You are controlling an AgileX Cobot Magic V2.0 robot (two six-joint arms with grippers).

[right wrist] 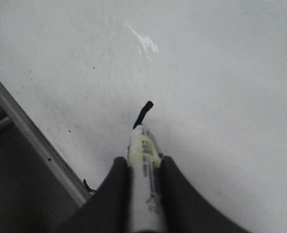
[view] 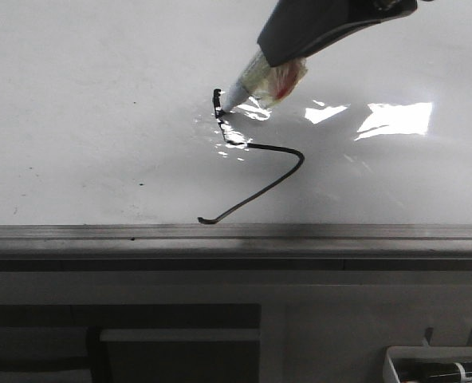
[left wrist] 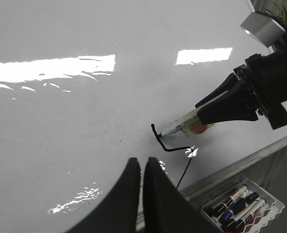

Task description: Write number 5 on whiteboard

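The whiteboard (view: 76, 120) fills the view, glossy with glare patches. On it is a thin black marker line, the number 5 (view: 276, 148): a short upright stroke, a bend, then a long slanted tail toward the near edge. My right gripper (view: 280, 52) is shut on a white marker (view: 248, 84), whose tip touches the top of the upright stroke. The right wrist view shows the marker (right wrist: 143, 155) between the fingers (right wrist: 118, 170), with the fresh stroke (right wrist: 143, 112) just ahead. My left gripper (left wrist: 142, 162) is shut and empty above the board, short of the line (left wrist: 175, 149).
A grey metal edge strip (view: 236, 233) runs along the board's near side. Beyond it, low on the right, a white tray (left wrist: 277, 208) holds several markers. A plant (left wrist: 284, 12) stands past the board's far right corner.
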